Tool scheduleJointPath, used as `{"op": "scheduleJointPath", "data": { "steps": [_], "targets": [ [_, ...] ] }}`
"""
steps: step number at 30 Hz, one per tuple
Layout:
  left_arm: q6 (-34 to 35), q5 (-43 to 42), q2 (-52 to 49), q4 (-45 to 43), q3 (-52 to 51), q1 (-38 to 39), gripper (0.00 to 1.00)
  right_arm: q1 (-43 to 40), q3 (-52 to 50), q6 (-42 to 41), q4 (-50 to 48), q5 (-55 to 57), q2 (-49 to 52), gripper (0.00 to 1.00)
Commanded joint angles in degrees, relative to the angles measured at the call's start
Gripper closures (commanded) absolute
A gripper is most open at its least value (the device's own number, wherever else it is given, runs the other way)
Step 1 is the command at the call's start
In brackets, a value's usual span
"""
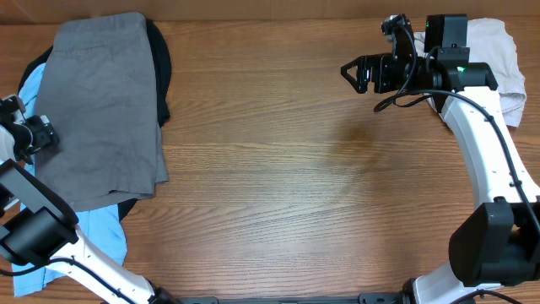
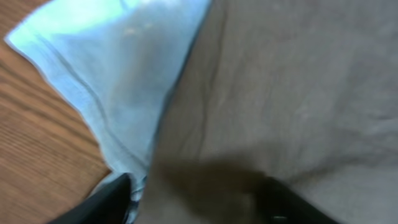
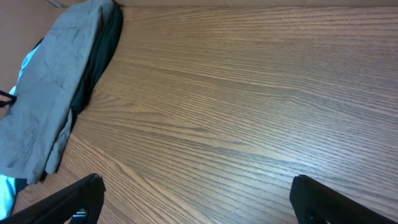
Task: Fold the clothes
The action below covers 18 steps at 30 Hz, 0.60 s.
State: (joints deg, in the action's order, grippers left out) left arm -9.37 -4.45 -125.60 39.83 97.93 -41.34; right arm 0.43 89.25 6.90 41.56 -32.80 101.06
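Observation:
The grey-olive shorts (image 1: 101, 105) lie folded on the left of the table, on top of a black shirt (image 1: 160, 63) and a light blue shirt (image 1: 93, 232). My left gripper (image 1: 34, 135) is at the shorts' left edge, open, its fingers just above the grey cloth (image 2: 292, 93) and the blue shirt (image 2: 118, 68). My right gripper (image 1: 350, 73) is open and empty above bare table at the upper right. The right wrist view shows the shorts (image 3: 50, 106) far to the left. A white cloth lies at the far right corner under the right arm.
The wooden table (image 1: 321, 186) runs between the two piles. The right arm's white links run down the right side. The left arm base sits at the bottom left corner.

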Motion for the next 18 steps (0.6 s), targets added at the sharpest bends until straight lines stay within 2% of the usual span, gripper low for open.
{"op": "scheduleJointPath", "data": {
  "steps": [1,2,4,6,9,18],
  "targets": [
    [-0.8,0.4,-2.2,-0.2,1.2,0.1,0.53,0.2,0.7,0.5,-1.0,-0.3,0.0,0.02],
    [-0.6,0.4,-2.3,-0.3,1.2,0.1,0.62,0.2,0.7,0.5,-1.2,-0.3,0.0,0.04],
    [-0.2,0.4,-2.4,-0.5,1.2,0.2,0.65,0.2,0.7,0.5,-1.4,-0.3,0.0,0.05],
    [0.4,0.4,-2.4,-0.8,1.2,0.2,0.75,0.2,0.7,0.5,-1.6,-0.3,0.0,0.05],
    [1.2,0.3,-2.4,-0.7,1.2,0.3,0.96,0.2,0.7,0.5,-1.8,-0.3,0.0,0.06],
    [4.8,0.4,2.2,2.8,3.6,4.1,0.96,0.2,0.7,0.4,-2.4,-0.3,0.0,0.11]
  ]
}}
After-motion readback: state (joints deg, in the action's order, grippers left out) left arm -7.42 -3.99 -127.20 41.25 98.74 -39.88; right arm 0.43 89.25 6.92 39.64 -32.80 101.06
